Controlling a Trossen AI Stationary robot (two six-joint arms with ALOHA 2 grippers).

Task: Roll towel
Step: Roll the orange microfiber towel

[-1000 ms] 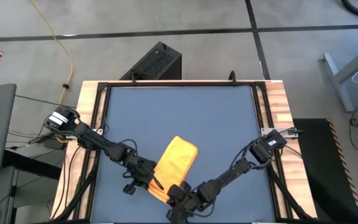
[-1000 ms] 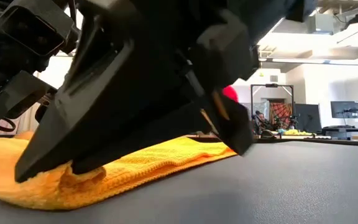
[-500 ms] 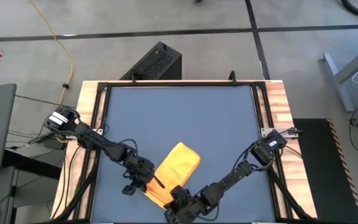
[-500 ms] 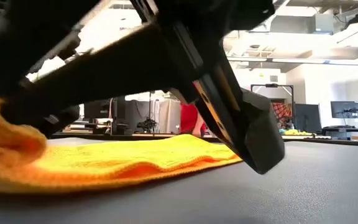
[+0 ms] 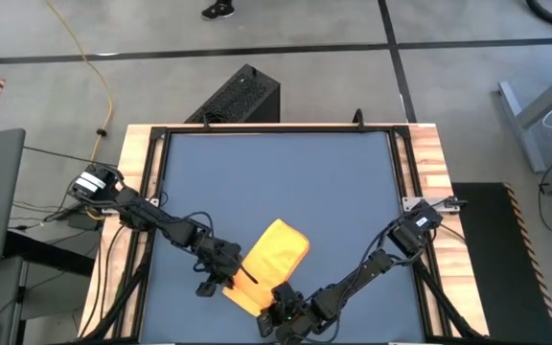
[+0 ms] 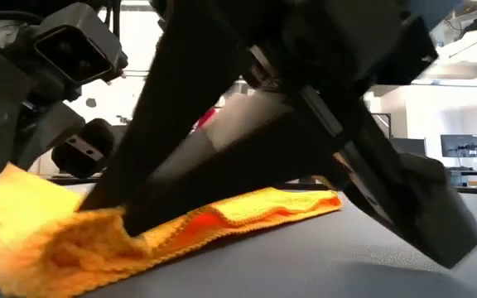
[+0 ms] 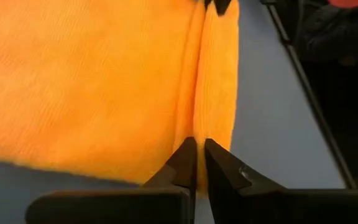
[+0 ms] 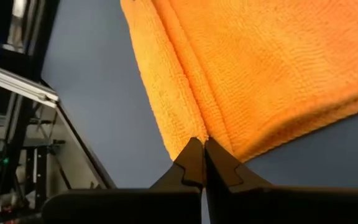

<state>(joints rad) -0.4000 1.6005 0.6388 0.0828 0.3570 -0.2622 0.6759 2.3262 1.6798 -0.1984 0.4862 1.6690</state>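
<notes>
1. Both grippers have stayed nearly in place since a second ago; the towel (image 5: 268, 263) has a fold along its near edge.
2. Towel lies front-centre on the tabletop (image 5: 276, 172), one layer turned over.
3. Left gripper (image 7: 196, 163) and right gripper (image 8: 202, 160): fingers pressed together, each pinching the folded hem at opposite ends.
4. Risk: uneven pull skews the roll; thin pinch may slip off.

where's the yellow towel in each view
High view: towel near the table's front edge, between both grippers.
Low view: left and centre, along the tabletop.
Left wrist view: fills the upper left.
Right wrist view: upper right.
Shared landmark: the rolled fold along its near edge.
</notes>
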